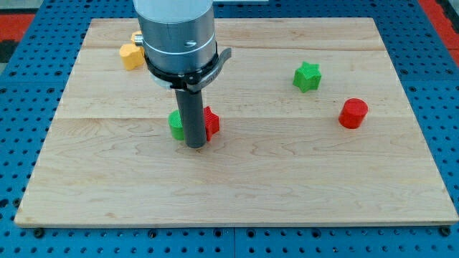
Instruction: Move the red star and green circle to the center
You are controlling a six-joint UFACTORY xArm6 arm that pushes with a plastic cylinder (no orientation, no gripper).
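Note:
The red star [211, 122] and the green circle [175, 125] lie side by side a little left of the board's middle. My rod stands in front of them and hides their touching sides. My tip [196, 145] rests on the board just in front of the two blocks, between them.
A green star [307, 76] and a red circle [353, 113] lie at the view's right. A yellow block [130, 55] shows at the top left, partly hidden by the arm's grey body [177, 32]. The wooden board [237, 193] sits on a blue pegboard.

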